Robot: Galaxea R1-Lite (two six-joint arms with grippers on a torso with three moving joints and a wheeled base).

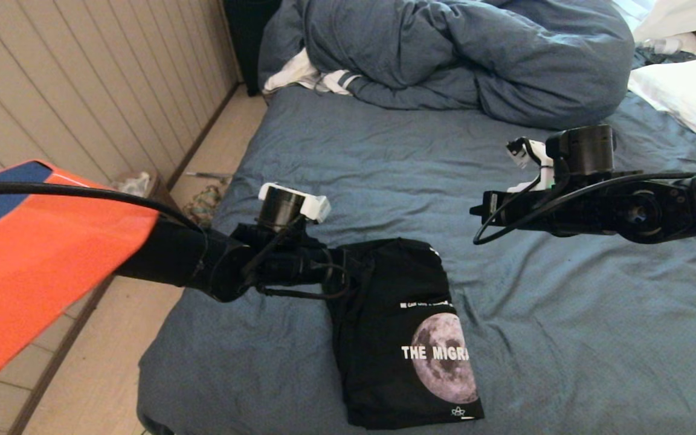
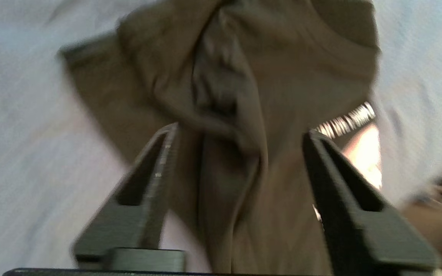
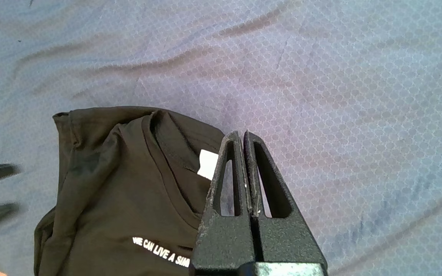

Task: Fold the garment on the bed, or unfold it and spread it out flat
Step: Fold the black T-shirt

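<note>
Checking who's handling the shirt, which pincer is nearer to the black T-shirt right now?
Left. The left pincer is open right over the T-shirt's bunched top edge; the right pincer is shut, off to its side above the sheet.

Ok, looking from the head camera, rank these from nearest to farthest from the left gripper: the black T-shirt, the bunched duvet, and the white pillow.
1. The black T-shirt: directly under the open left gripper, at the shirt's crumpled collar end.
2. The bunched duvet: across the bare sheet, at the far end of the bed.
3. The white pillow: at the far right edge, beyond the right gripper.
</note>
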